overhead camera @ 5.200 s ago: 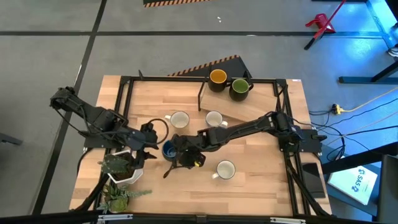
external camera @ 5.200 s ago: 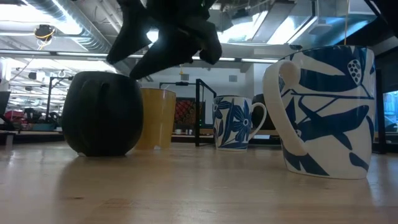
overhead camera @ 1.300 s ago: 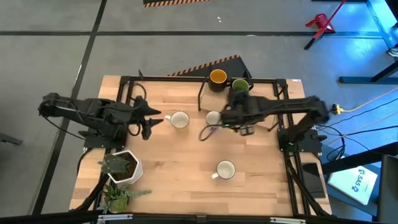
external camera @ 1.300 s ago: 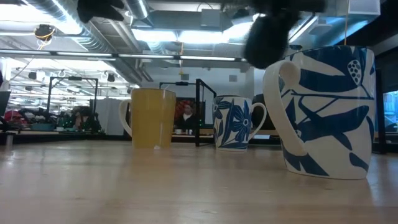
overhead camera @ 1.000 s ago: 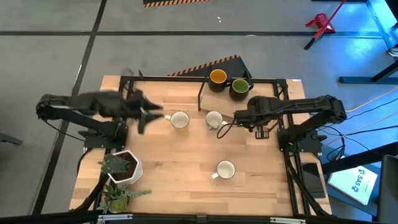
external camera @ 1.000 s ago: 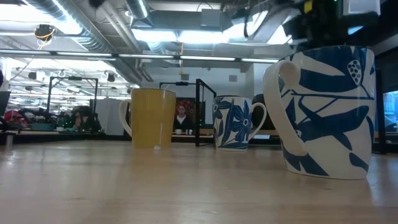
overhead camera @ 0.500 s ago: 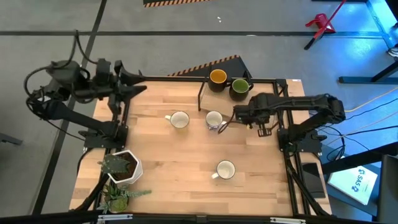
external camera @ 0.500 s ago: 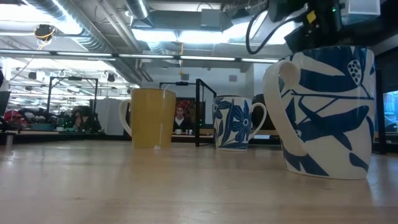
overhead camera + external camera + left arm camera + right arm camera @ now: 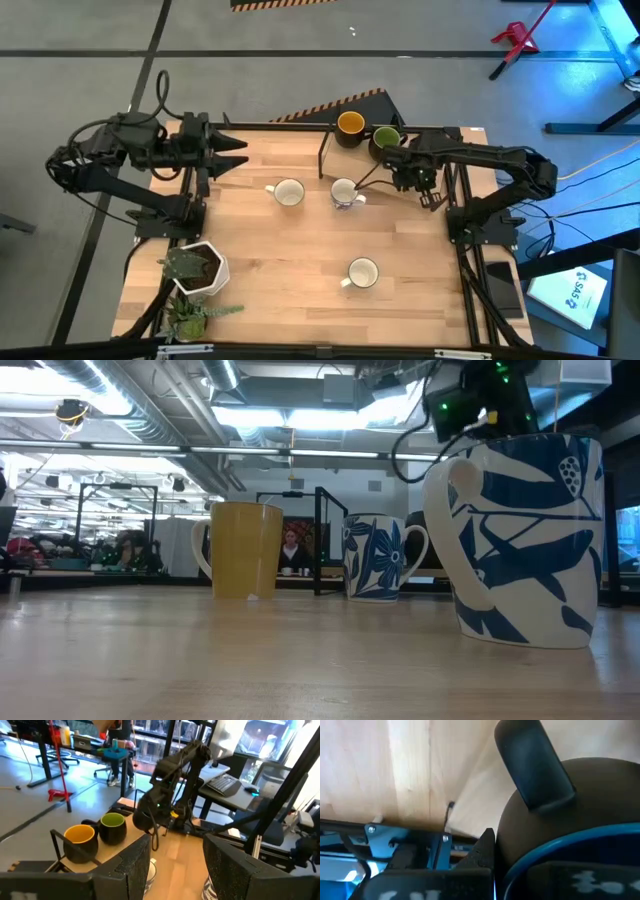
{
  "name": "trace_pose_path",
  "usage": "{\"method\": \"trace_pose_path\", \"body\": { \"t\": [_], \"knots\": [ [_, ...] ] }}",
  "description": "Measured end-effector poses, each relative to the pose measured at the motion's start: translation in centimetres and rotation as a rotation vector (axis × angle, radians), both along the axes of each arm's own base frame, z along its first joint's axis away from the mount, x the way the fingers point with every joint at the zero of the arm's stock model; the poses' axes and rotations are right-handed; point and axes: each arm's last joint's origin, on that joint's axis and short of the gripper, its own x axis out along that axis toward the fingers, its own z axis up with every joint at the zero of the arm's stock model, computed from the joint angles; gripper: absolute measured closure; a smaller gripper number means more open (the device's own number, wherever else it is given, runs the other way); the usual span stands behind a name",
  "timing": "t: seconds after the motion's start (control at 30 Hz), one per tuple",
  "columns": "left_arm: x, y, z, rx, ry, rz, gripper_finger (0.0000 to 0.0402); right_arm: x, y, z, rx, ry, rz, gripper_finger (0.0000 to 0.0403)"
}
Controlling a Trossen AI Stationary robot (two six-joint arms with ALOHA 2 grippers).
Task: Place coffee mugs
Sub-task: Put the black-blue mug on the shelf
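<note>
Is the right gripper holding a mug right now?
Yes, the right gripper is clamped on a dark blue-rimmed mug, one finger outside its wall.

Left pincer [image 9: 232, 153] spread, parked at table edge (right arm raised).

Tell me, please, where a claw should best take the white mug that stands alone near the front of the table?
Probably the rim of the white mug, from straight above: it stands upright with its mouth open, nothing close beside it. One finger inside, one outside, on the wall opposite the handle, which points toward the left arm's side.
</note>
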Motion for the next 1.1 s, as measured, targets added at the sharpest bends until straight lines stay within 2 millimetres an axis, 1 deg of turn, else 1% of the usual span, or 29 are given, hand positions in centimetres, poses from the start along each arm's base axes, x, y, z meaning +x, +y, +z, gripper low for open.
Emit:
{"method": "trace_pose_path", "body": {
  "t": [0.07,0.17,0.3,0.4,0.57,0.77,0.9,1.03,1.1],
  "knots": [
    [-0.2,0.0,0.1,0.000,-0.008,0.001,0.0226,-0.4,-0.2,-0.7,0.023,-0.026,0.012,0.0399],
    [-0.4,0.0,0.1,0.008,-0.012,-0.001,0.0226,-1.0,-0.9,-1.2,0.036,-0.075,0.004,0.0399],
    [-0.3,0.0,0.1,0.045,-0.001,-0.017,0.0226,-2.0,-2.2,-1.3,0.054,-0.068,-0.032,0.0399],
    [-0.1,-0.1,-0.1,0.079,0.025,-0.052,0.0225,-2.3,-3.0,-1.3,0.061,-0.086,-0.050,0.0399],
    [1.6,-0.2,-0.7,0.153,0.092,-0.068,0.0222,-2.6,-4.0,-1.3,0.052,-0.114,-0.062,0.0398],
    [4.0,-0.5,-2.0,0.199,0.197,-0.128,0.0222,-2.4,-4.5,-1.4,0.013,-0.137,-0.046,0.0376],
    [5.7,-0.9,-2.8,0.209,0.254,-0.221,0.0222,-2.4,-4.5,-1.4,-0.006,-0.128,-0.036,0.0370],
    [6.9,-1.2,-3.5,0.201,0.284,-0.300,0.0222,-2.4,-4.5,-1.4,-0.006,-0.128,-0.027,0.0367],
    [7.4,-1.3,-3.8,0.196,0.299,-0.322,0.0222,-2.4,-4.5,-1.4,-0.004,-0.127,-0.022,0.0360]
  ]
}}
